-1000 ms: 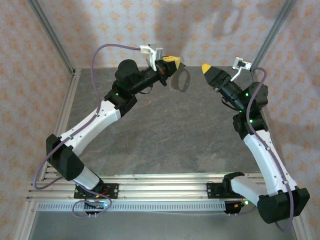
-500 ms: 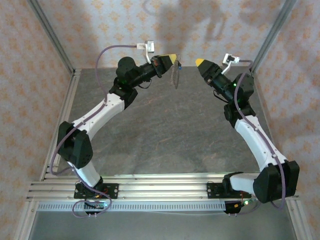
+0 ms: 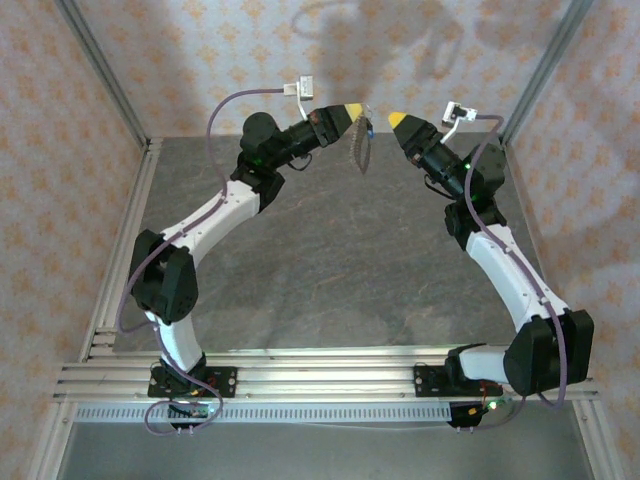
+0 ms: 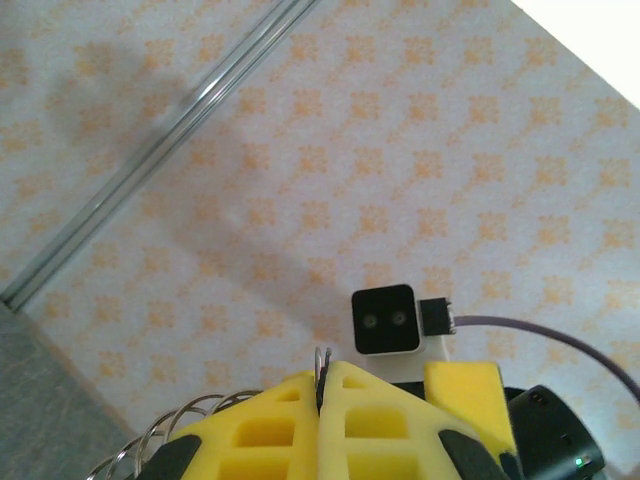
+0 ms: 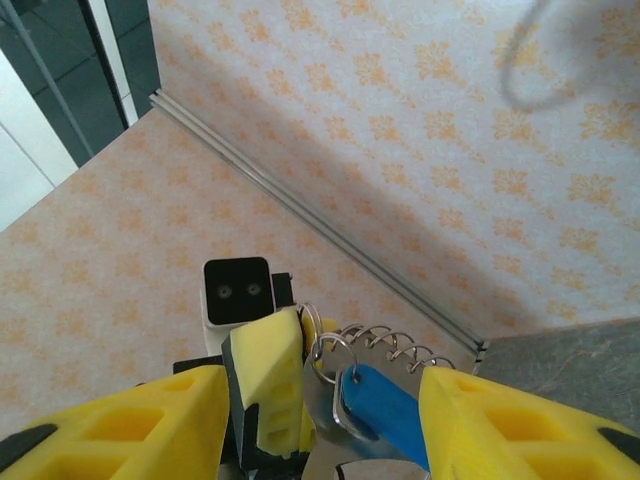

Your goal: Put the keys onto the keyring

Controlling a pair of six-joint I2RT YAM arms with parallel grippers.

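High near the back wall, my left gripper (image 3: 352,110) is shut on the thin wire of the keyring (image 3: 360,148), which hangs below it with its coiled edge showing. In the left wrist view the yellow fingers (image 4: 280,420) pinch the ring wire (image 4: 322,362), and the coil (image 4: 170,440) curves off to the left. My right gripper (image 3: 398,120) faces it, a little to the right. In the right wrist view that gripper (image 5: 325,375) stands open, and between its fingers hang the blue-headed key (image 5: 385,410) on a small ring (image 5: 333,355) and the coil (image 5: 395,340).
The grey table (image 3: 330,260) lies far below both grippers. The patterned back wall (image 3: 400,50) is close behind them, with metal frame posts (image 3: 545,60) in the corners. The left arm's yellow finger (image 5: 268,385) and wrist camera (image 5: 237,290) sit just beyond my right jaws.
Both arms have come down a little and swung toward the back wall and toward each other. The keyring has gone down with the left gripper, and the gap between the two tips has narrowed.
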